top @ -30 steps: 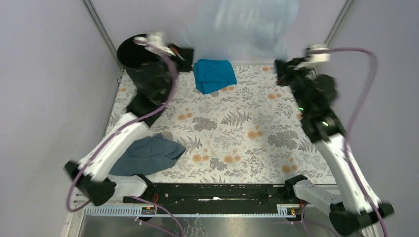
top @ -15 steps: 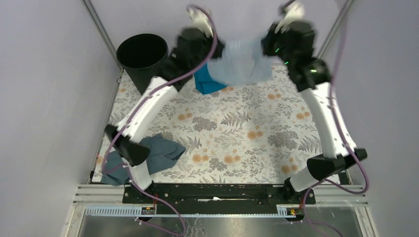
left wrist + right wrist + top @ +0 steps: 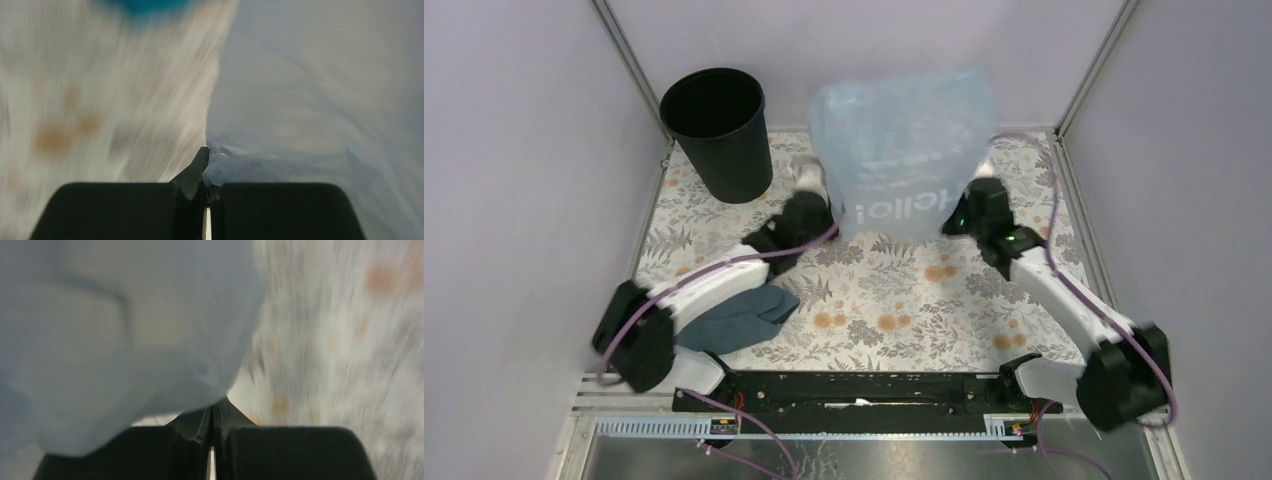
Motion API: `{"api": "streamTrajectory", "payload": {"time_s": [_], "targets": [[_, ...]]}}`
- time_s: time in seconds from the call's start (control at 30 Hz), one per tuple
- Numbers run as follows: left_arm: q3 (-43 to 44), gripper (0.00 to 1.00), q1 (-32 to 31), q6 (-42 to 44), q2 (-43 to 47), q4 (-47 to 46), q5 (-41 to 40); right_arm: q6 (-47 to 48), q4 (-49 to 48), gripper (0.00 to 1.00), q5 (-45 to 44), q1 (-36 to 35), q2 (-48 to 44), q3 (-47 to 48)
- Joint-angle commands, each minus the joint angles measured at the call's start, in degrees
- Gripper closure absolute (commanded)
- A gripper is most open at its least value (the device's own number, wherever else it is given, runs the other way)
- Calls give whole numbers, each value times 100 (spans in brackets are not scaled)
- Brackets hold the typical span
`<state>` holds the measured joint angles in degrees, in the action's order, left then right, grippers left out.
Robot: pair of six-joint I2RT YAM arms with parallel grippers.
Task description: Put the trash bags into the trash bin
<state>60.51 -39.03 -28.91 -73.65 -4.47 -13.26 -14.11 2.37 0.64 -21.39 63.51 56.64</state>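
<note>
While the left end effector (image 3: 832, 212) and right end effector (image 3: 956, 218) clench the bag (image 3: 904, 140), it should travel spread toward the bin (image 3: 729, 165).

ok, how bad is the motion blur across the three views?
Top view: mostly sharp, but the bag and both arms are blurred. Left wrist view: tablecloth smeared into streaks, but the left pincer and the bag edge it grips are crisp. Right wrist view: same streaking on the tablecloth, bag hazy, right pincer sharp.
</note>
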Motion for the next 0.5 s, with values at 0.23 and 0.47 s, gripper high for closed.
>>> {"api": "streamTrajectory", "payload": {"time_s": [0.23,0.47], "targets": [[3224,100,115,847,-453,2333,473,541,2006,100,-38,-21,689,2976],[3395,100,97,712,372,1057,759,293,1330,100,490,-19,-47,3547]]}}
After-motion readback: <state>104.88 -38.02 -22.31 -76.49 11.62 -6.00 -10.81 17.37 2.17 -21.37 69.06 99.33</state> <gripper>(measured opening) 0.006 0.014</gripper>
